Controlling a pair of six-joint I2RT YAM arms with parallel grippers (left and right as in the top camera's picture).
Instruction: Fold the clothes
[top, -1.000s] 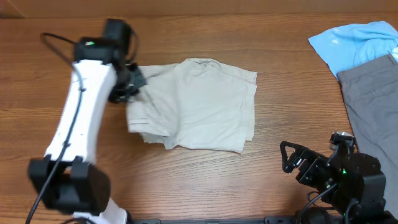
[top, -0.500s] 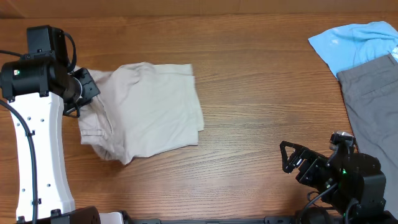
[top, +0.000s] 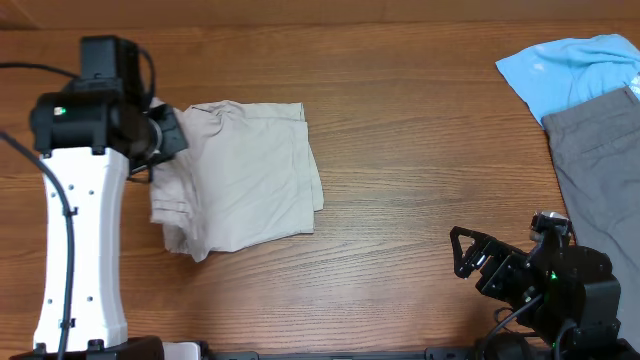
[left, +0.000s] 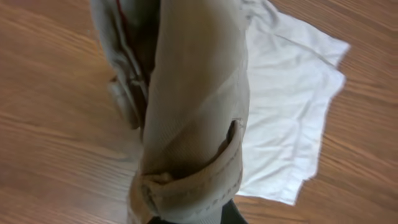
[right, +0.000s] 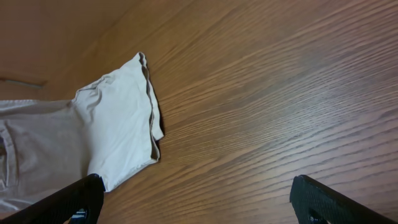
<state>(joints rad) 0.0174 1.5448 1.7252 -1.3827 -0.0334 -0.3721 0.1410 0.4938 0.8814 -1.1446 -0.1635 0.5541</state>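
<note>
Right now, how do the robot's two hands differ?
The left hand is shut on the shorts; the right hand is open and empty. The left hand is at the shorts' left edge; the right hand sits at the near right of the table, well clear of them. Both are black.

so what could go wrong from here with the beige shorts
1. The left gripper is shut on a bunched edge of the light beige cotton shorts; several layers look pinched, so one may slip out and undo the fold.
2. The open right gripper sits far off, so nothing pins the shorts; a pull would likely drag them across the brown wooden table rather than fold them.
3. The lower left layers lie uneven and could rumple further.
</note>
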